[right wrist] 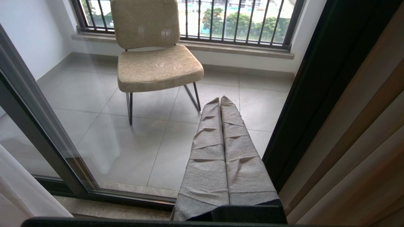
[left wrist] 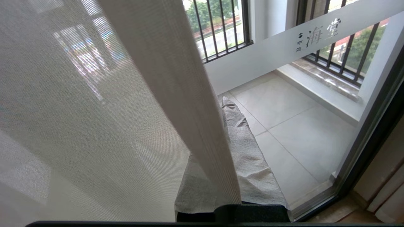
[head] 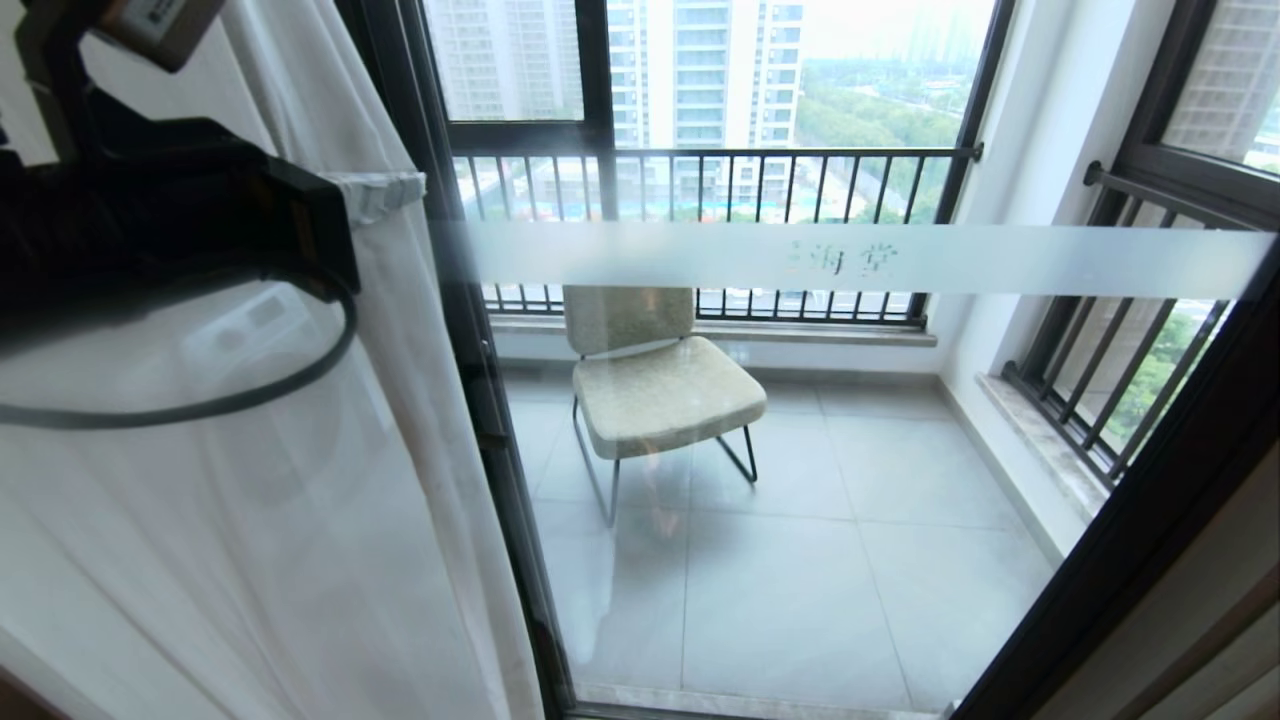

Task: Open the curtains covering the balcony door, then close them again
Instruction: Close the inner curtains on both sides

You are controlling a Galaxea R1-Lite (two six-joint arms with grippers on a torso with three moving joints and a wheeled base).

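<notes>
Head view: the left claw [head: 385,195], closed on the hem of the sheer curtains [head: 250,520], holds them gathered at the left edge so the balcony door [head: 800,480] beside it stands uncovered. Just past the claw, a frosted band [head: 870,260] reads 海堂. The right claw [right wrist: 221,104] hangs closed, holding nothing, facing 1 chair [right wrist: 156,60].
</notes>
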